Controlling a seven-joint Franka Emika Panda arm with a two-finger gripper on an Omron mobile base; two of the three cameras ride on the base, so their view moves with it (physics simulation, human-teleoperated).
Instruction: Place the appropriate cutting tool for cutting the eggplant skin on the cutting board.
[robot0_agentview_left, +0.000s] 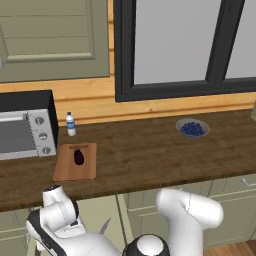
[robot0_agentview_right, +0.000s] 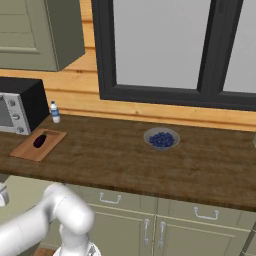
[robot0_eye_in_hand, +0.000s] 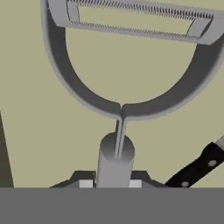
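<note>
I see the eggplant (robot0_agentview_left: 79, 156) lying on the cutting board (robot0_agentview_left: 68, 171), beside the toaster oven (robot0_agentview_left: 25, 126); berry bowl (robot0_agentview_left: 192, 129) sits far right.

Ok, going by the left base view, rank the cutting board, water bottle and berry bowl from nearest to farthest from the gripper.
1. Cutting board, left on the counter, just above the low gripper holding the peeler.
2. Water bottle, behind the board by the wall.
3. Berry bowl, far right.
</note>
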